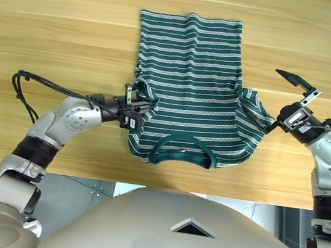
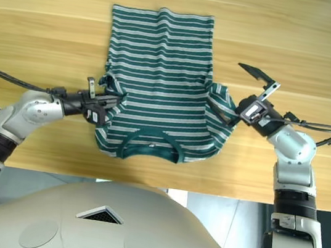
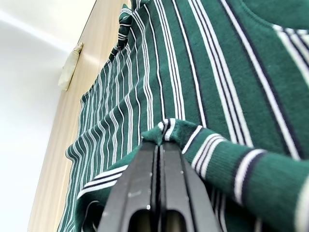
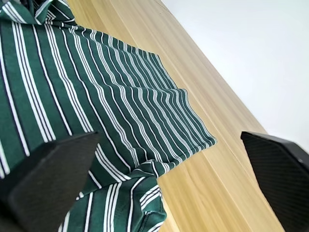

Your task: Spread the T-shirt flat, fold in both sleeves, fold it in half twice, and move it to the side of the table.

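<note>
The T-shirt (image 1: 187,83) lies on the table (image 1: 56,20) with its collar (image 1: 182,154) toward the robot. Its body is mostly flat, with a few ripples near the far hem. The left hand (image 1: 136,104) is clenched on a pinch of the left sleeve (image 1: 140,90) at the shirt's left edge. In the left wrist view its fingers (image 3: 140,183) press together with a ridge of striped cloth between them. The right hand (image 1: 271,102) is released, jaws wide apart. One finger sits at or just beside the bunched right sleeve (image 1: 252,106); the other is out over bare wood.

The step in hand looks like folding in the sleeves. For the left one, I would lift the pinch only enough to clear the body, then carry it inward across the chest. Keep the crease parallel to the side seam, so the shoulder does not drag and shift the collar. Lay the cloth down before letting go, not from height, or it will curl back.

The right sleeve is crumpled, so the right hand should close on its outer cuff edge, not the heap, and mirror the move. Pulling both sleeves at once risks rucking the middle.
</note>
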Controlling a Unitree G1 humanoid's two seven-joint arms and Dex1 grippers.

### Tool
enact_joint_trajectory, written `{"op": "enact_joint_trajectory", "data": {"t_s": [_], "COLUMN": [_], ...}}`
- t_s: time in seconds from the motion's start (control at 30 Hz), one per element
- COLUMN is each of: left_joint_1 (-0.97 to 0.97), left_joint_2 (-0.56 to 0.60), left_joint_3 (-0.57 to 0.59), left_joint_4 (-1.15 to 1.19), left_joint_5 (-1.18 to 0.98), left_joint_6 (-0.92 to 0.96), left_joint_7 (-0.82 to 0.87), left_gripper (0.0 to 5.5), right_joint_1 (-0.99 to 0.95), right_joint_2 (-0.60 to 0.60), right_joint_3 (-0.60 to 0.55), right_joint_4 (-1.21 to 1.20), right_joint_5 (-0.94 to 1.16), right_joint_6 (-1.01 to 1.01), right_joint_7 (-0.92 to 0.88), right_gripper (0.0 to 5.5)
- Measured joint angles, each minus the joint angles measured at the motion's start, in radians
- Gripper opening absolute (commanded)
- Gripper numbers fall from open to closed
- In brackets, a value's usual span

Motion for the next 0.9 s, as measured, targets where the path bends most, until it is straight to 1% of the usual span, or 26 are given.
{"op": "enact_joint_trajectory", "data": {"t_s": [0.5,0.67,0.77,0.9], "left_joint_1": [-0.001,0.004,0.005,0.007], "left_joint_2": [-0.033,-0.043,-0.049,-0.050], "left_joint_3": [-0.016,-0.019,-0.018,-0.014], "left_joint_4": [-0.003,-0.006,-0.019,-0.032], "left_joint_5": [0.005,-0.041,-0.070,-0.085], "left_joint_6": [0.065,0.102,0.114,0.134], "left_joint_7": [0.004,-0.037,-0.050,-0.060], "left_gripper": [0.02,0.94,1.26,1.92], "right_joint_1": [-0.001,-0.001,-0.001,-0.001], "right_joint_2": [0.015,0.016,0.016,0.017], "right_joint_3": [0.002,0.002,0.002,0.003], "right_joint_4": [0.000,0.000,0.000,0.000], "right_joint_5": [-0.002,-0.002,-0.002,-0.002], "right_joint_6": [0.000,0.000,0.000,0.000], "right_joint_7": [0.000,0.000,0.000,0.000], "right_gripper": [5.40,5.40,5.40,5.40]}}
